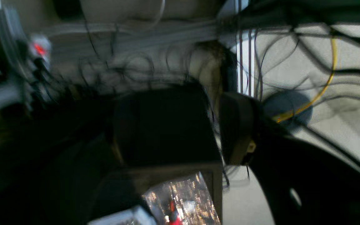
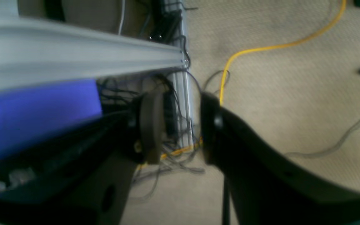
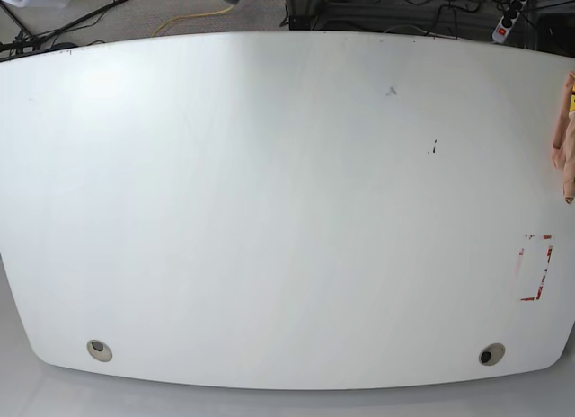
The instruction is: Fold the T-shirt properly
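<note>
White tabletop (image 3: 287, 210) fills most of the base view, rounded near corners, faint scuffs and a few dark specks on its surface. Beige-grey floor (image 2: 277, 93) takes up much of the right wrist view, with cables running over it. Pale metal beam (image 2: 83, 50) crosses the upper left of that view, blue panel (image 2: 39, 115) just below it. Left gripper (image 1: 180, 128): dark, blurred, fingers set wide apart, nothing held between them; floor-level clutter and a dark box-like shape show past it. Right gripper (image 2: 181, 128): fingers parted by a moderate gap, narrower than the left's in its own view, nothing held; metal rail and cables seen through the gap. T-shirt (image 3: 563, 143): peach-pink, at the right edge of the base view, on the upper right part of the tabletop, cut off by the frame, only a narrow bunched strip visible with a bit of yellow on it; can't tell how the rest lies. Neither gripper shows in the base view. Shiny silvery packet (image 1: 183, 200) at the bottom of the left wrist view, blurry. Yellow cable (image 2: 261, 49) curves across the floor. Red broken rectangular outline (image 3: 543, 269) on the tabletop, lower right. Two round fittings (image 3: 99, 350) near the front corners, one each side.
</note>
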Controlling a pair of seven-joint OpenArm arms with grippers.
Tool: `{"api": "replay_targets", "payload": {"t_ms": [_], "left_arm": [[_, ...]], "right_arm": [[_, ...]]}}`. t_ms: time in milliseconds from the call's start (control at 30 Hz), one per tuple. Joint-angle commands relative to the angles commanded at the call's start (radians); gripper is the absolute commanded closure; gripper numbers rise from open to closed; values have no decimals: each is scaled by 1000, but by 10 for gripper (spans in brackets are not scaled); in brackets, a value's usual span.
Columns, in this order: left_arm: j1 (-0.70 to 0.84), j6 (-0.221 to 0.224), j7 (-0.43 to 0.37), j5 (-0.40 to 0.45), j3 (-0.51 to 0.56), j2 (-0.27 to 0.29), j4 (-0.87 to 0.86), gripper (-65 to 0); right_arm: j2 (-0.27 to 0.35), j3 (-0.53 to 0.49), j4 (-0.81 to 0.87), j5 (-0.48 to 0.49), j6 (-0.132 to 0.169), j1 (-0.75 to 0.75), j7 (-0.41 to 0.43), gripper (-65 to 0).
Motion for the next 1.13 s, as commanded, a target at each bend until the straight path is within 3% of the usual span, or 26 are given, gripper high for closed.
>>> {"api": "replay_targets", "payload": {"t_ms": [300,467,600,733,1133], "left_arm": [[-235,2,9,0,-9,8,-339,-367],[-344,0,127,2,-69,23,-430,-367],[-365,8,193,0,-72,40,-428,-367],[-379,91,198,0,-94,41,-428,-367],[-382,92,198,0,-97,38,-427,-367]], "right_arm": [[6,0,-233,-43,-78,170,0,-187],[37,-3,-293,-43,-75,222,-5,-192],[38,-41,-322,-41,-81,279,-126,-192],[37,-48,-322,-40,-84,302,-175,-192],[34,-49,-322,-41,-84,304,-173,-192]]}}
